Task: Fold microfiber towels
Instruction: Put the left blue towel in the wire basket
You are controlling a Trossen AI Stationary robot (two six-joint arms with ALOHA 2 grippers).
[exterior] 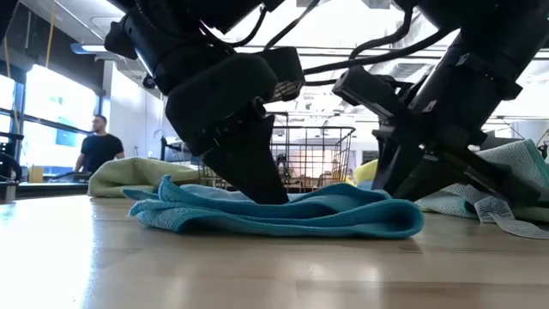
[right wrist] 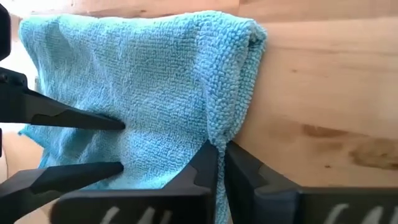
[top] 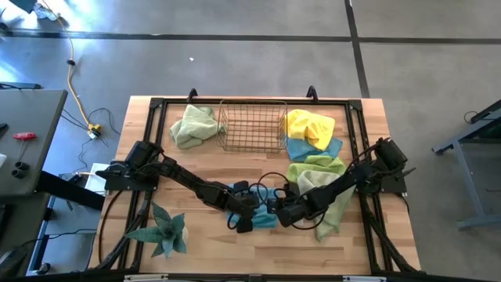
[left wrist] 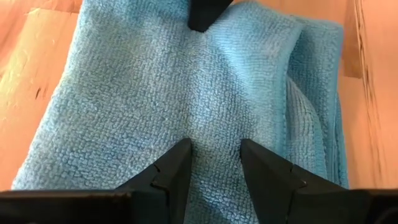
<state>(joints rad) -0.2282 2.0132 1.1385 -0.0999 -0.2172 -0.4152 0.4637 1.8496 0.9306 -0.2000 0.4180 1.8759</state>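
Blue microfiber towel (top: 262, 213) lies mid-desk between both end effectors in the high view. Left wrist view: left end effector (left wrist: 215, 154) narrowly parted, pressing the cloth. Right wrist view: right end effector (right wrist: 221, 155) pinches the folded edge; uneven pulling could undo the fold.

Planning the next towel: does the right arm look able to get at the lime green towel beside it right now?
Probably not yet: the right tool is shut on the blue towel. The lime green towel lies right under that arm, partly covered by the pale green towel.
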